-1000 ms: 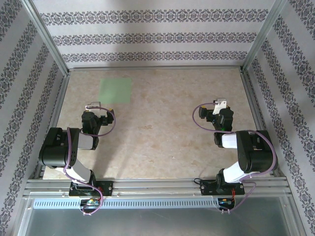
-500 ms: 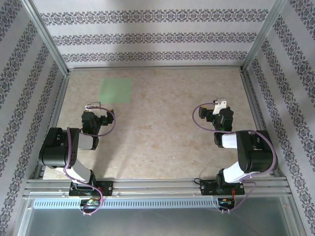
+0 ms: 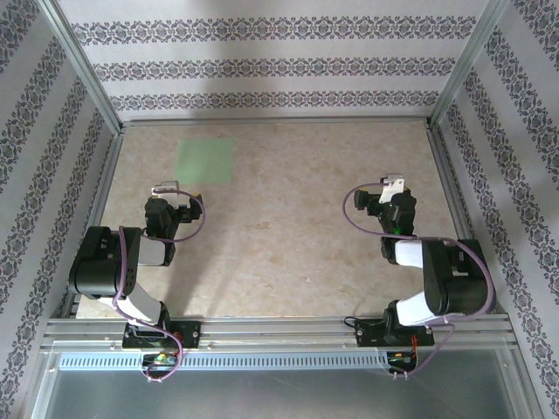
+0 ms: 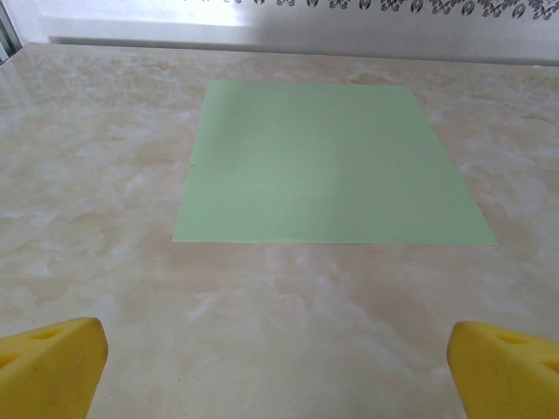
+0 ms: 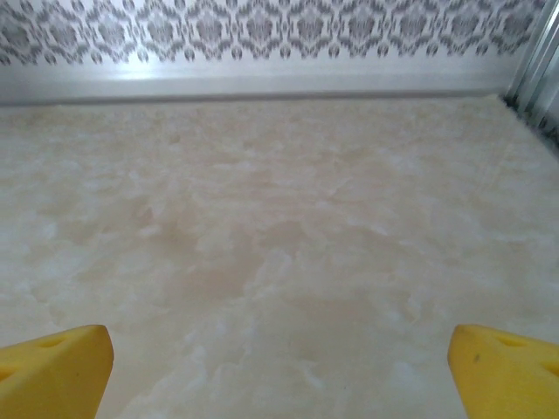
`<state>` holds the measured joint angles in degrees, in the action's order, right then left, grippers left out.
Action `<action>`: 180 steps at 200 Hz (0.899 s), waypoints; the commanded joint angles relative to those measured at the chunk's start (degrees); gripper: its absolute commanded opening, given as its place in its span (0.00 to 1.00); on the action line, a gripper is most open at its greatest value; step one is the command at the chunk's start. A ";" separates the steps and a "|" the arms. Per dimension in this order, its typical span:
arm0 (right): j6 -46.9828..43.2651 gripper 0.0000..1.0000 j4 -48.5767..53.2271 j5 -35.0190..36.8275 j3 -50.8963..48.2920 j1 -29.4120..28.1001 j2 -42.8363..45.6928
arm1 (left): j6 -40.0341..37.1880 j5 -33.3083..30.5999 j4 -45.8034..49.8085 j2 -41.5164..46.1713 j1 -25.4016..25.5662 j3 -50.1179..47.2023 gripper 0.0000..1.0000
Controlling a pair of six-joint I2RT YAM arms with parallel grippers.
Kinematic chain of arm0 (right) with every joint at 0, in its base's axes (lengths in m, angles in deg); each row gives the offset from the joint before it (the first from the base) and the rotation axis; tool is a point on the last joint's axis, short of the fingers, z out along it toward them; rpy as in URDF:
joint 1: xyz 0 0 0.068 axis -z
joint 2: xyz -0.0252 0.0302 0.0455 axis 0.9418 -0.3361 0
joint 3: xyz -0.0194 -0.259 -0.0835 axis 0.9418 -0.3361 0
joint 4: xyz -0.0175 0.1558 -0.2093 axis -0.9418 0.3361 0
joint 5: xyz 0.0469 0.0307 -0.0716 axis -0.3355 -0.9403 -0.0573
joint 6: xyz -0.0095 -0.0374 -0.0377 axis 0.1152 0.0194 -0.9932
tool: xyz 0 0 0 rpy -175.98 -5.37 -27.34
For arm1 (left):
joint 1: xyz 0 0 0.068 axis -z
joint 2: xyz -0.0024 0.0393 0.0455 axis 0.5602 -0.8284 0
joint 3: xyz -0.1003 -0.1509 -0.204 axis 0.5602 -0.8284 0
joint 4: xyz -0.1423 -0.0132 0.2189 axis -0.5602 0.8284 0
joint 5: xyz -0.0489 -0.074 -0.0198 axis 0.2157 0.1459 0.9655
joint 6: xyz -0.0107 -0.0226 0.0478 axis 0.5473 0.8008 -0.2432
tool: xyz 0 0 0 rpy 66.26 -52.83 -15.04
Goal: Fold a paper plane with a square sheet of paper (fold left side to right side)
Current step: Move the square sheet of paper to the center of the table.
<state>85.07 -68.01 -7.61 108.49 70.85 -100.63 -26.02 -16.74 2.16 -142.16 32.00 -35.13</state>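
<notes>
I see green paper sheet (image 3: 205, 160) flat at counter's (image 3: 288, 244) 11 o'clock | left claw (image 3: 166, 187) spread wide, empty, near sheet's 7 o'clock | right claw (image 3: 395, 184) spread wide, empty, counter's 2 o'clock

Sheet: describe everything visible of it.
The sheet is a plain light green square of thin matte paper, flat and unfolded, with no crease showing. It lies on the beige table in the far left area, ahead of the open left claw, which stands apart from it. Only the table touches it.
</notes>
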 commanded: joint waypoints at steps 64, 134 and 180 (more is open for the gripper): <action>22.09 0.98 40.04 -6.17 4.17 -0.40 39.02 | 4.32 -10.72 23.22 19.33 -0.57 4.87 1.00; 39.53 0.98 46.93 -21.90 8.35 -0.87 42.88 | 19.61 9.03 58.82 9.34 -1.01 34.66 1.00; 39.42 0.98 48.30 -20.33 9.09 -2.67 42.55 | 22.89 20.54 68.81 -9.91 -0.62 52.94 1.00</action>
<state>122.90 -21.35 -26.85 116.16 69.00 -58.30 -7.07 -4.72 60.24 -145.44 31.69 11.51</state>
